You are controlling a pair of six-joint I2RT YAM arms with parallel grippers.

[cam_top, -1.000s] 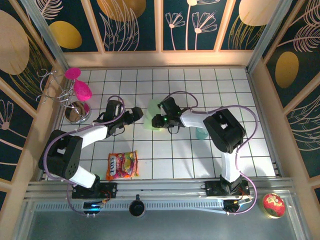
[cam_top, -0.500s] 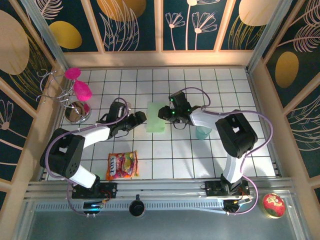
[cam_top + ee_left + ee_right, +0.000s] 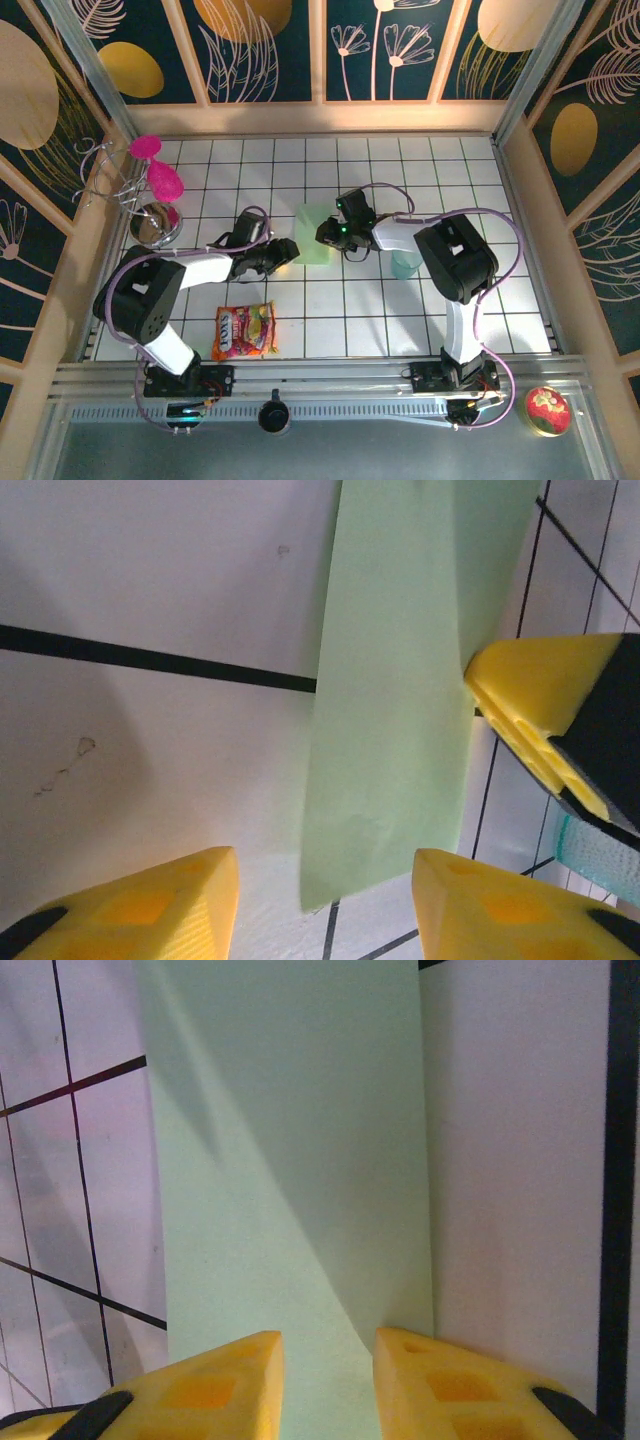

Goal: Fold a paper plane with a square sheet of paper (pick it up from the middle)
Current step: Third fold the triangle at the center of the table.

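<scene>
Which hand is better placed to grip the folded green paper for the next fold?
Right, probably. The right hand sits over the paper, both fingertips above it. The left hand is open at its edge, framing one corner.

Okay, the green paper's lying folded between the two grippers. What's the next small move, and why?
Probably ease the left gripper forward and close on the near corner of the paper. The left jaws are open with that corner lying between them, the paper lies flat, and the right gripper sits over the other long edge, likely steadying it.
</scene>
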